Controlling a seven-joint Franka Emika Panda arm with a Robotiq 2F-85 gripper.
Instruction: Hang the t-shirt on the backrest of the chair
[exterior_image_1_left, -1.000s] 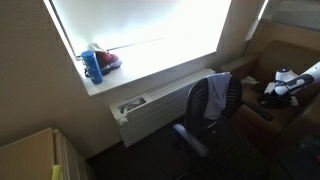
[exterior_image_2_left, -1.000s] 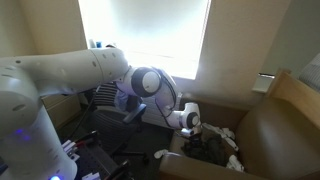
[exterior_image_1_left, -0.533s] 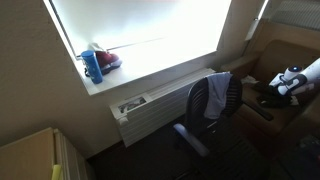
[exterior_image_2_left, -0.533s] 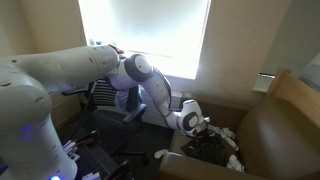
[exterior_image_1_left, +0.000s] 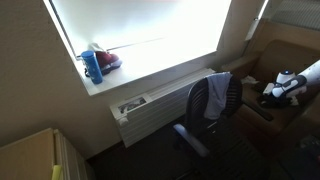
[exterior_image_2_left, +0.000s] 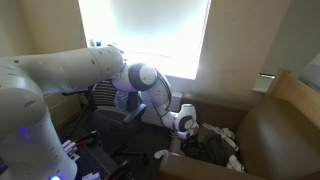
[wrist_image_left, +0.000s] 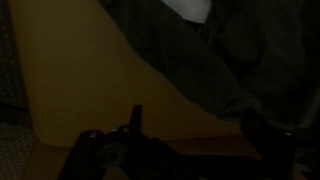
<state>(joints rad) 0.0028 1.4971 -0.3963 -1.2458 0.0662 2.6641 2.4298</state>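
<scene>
Gripper (exterior_image_2_left: 187, 124) hung low at the right side of the scene, just above a heap of dark clothes (exterior_image_2_left: 212, 150) on the seat of a brown armchair (exterior_image_2_left: 275, 125). Contact with the clothes could not be judged. In the wrist view, which was very dim, the two fingers (wrist_image_left: 90, 150) stood wide apart with nothing between them. Beyond them lay a tan surface (wrist_image_left: 80, 80) and dark fabric (wrist_image_left: 220, 60).

Blue-grey t-shirt (exterior_image_1_left: 215, 97) was draped over the backrest of the office chair (exterior_image_1_left: 200, 125), hanging down its face, well apart from the gripper (exterior_image_1_left: 272, 93). The chair stood in front of the radiator (exterior_image_1_left: 150, 105) under the bright window (exterior_image_1_left: 140, 30). The same t-shirt (exterior_image_2_left: 125, 100) showed partly behind the white arm (exterior_image_2_left: 60, 75) in an exterior view.

On the window sill, far left: a blue bottle (exterior_image_1_left: 92, 67) with a red object (exterior_image_1_left: 109, 60) just beside it
</scene>
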